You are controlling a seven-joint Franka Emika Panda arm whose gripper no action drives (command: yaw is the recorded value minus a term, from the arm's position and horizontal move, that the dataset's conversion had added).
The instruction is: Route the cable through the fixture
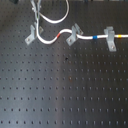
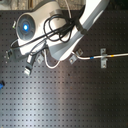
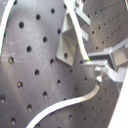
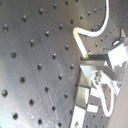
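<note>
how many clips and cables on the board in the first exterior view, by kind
slanted forked clips: 2, one at the first exterior view's left, one in the middle
squarer T-shaped clip: 1
white cable: 1
total: 4

Big white arm (image 2: 75, 30) draped in black wires covers the upper-left part of the breadboard (image 2: 65, 100); white cable (image 2: 90, 58) runs to a grey clip (image 2: 103, 58).
</note>
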